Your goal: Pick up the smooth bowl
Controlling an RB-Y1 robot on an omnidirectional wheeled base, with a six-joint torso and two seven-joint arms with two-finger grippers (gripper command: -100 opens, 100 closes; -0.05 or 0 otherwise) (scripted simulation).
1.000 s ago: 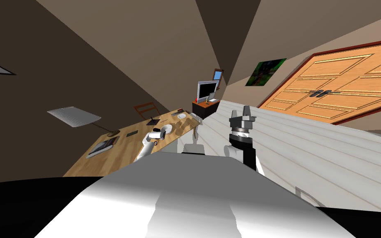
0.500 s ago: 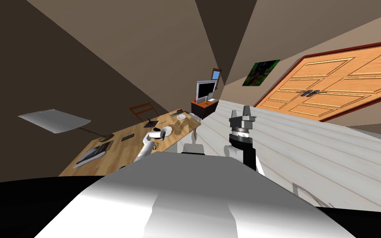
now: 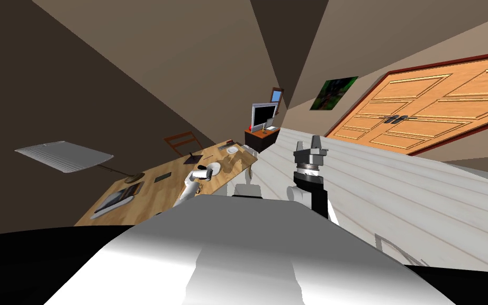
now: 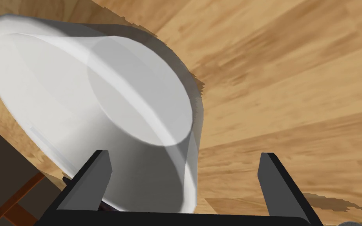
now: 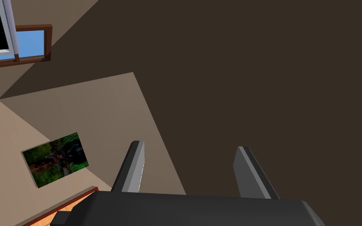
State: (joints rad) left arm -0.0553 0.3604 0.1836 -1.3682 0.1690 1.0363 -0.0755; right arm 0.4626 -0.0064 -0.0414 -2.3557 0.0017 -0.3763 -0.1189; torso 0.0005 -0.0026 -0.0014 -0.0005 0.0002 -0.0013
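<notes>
The smooth white bowl (image 4: 97, 102) rests on the wooden table (image 4: 294, 98). It lies just ahead of my left gripper (image 4: 184, 154). That gripper is open, and one finger (image 4: 94, 176) overlaps the bowl's near wall while the other stands over bare wood. Part of the near wall lies between the fingers, not squeezed. In the head view the bowl (image 3: 214, 168) sits near the table's right edge with my left gripper (image 3: 201, 172) over it. My right gripper (image 3: 315, 142) is raised above the floor, fingers apart and holding nothing; the right wrist view shows that gripper (image 5: 189, 146) against a wall.
On the table (image 3: 147, 196) lie a dark book (image 3: 115, 200), a lamp (image 3: 64, 156), a small dish (image 3: 232, 150) and several flat items. A chair (image 3: 183, 142) stands behind it. A monitor (image 3: 264, 115) sits on a low cabinet. Pale plank floor (image 3: 396, 180) stretches right toward double wooden doors (image 3: 433, 114).
The whole head view has shifted a little, so my camera has moved. My left hand stays at the bowl and the right arm holds its pose.
</notes>
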